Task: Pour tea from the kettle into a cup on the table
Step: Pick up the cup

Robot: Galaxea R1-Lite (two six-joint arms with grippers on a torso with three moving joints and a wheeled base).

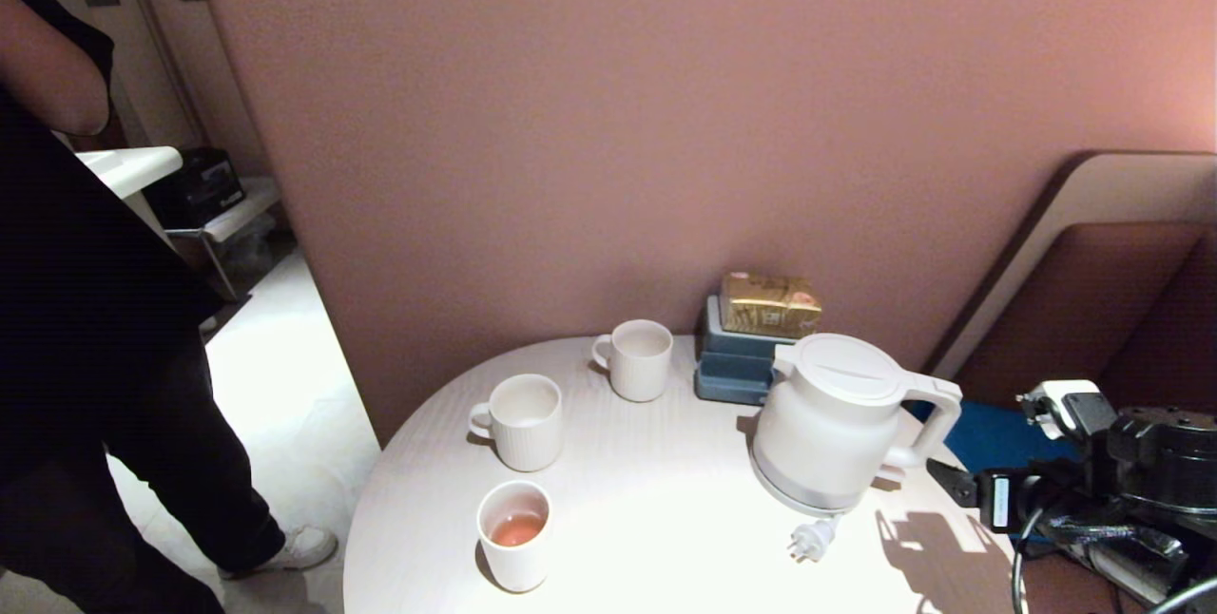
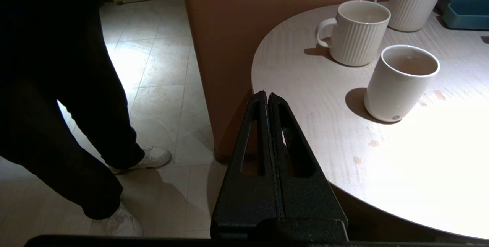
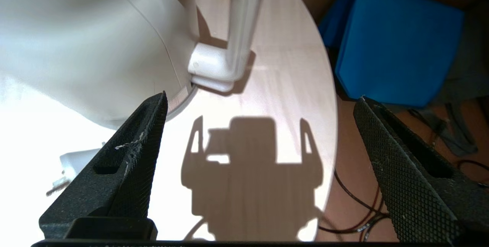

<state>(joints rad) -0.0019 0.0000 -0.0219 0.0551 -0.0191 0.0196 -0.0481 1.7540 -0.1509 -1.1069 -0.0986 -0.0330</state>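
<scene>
The white kettle [image 1: 837,424] stands upright on the round white table [image 1: 666,500], at its right side, with its loop handle [image 1: 936,424] turned to the right. My right gripper [image 1: 960,486] hangs just right of that handle, open and empty. In the right wrist view its fingers [image 3: 147,140] stand wide apart, short of the handle [image 3: 237,29], over the table's edge [image 3: 282,98]. The front cup [image 1: 514,533] holds reddish-brown tea [image 1: 518,529]. Two ribbed mugs [image 1: 521,421] [image 1: 639,359] stand farther back. My left gripper [image 2: 266,95] is shut and parked off the table's left edge.
A gold packet [image 1: 768,303] lies on stacked blue boxes [image 1: 737,362] behind the kettle. The kettle's plug [image 1: 810,541] rests on the table in front of it. A person [image 1: 86,310] stands at the left. A blue object [image 3: 397,40] and cables [image 3: 355,208] lie on the bench seat right of the table.
</scene>
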